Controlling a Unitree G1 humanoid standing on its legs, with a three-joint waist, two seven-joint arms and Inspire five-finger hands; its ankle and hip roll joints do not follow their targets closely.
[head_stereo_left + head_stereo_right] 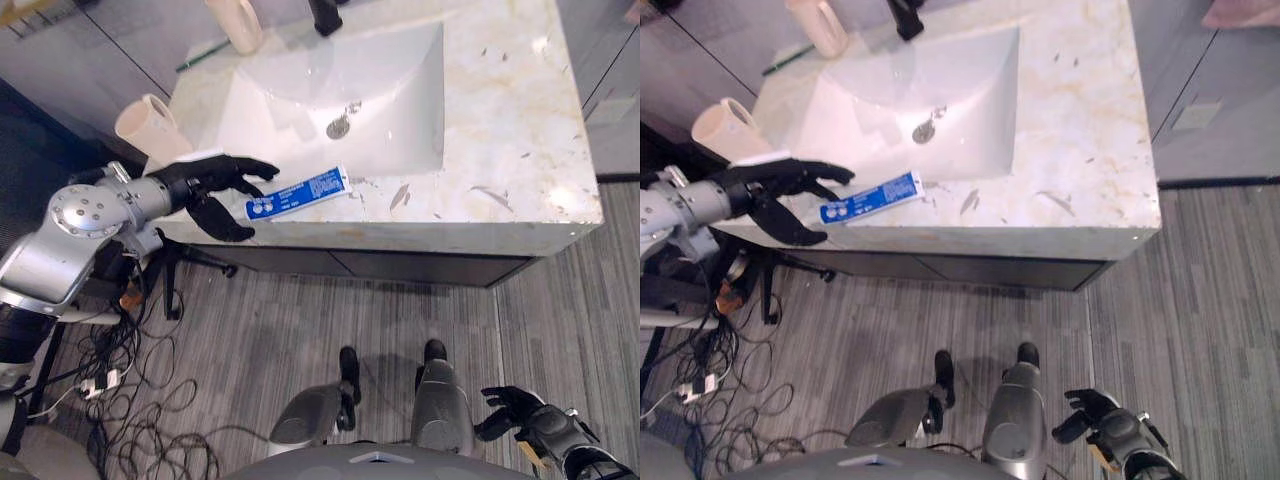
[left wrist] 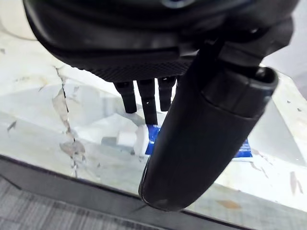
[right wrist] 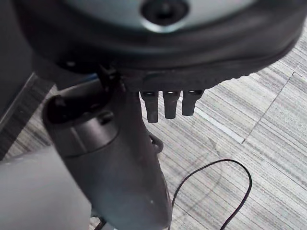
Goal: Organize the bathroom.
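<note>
Nearest the robot, the right hand hangs low over the grey plank floor, well apart from the work, its fingers loosely relaxed and holding nothing. Further out, at the front edge of the marble table, the left hand reaches in with its fingers spread above and its thumb below; it is wide open and grips nothing yet. Its fingertips hover at the capped end of the toothpaste tube, which lies flat on the table's front lip, just in front of the white sink, slanting away from the hand. Whether the fingertips already touch it cannot be told. The tube looks light and soft-walled, likely to dent and to slide on the smooth stone, so a pinch across its width near the stiffer capped end seems the safest hold; squeezing the middle hard could push paste toward the cap. Because it sits close to the edge, a clumsy nudge might send it to the floor. Beyond the hand, a cream cup stands at the table's left side, and further back a second pale cup sits beside the dark faucet behind the sink.
</note>
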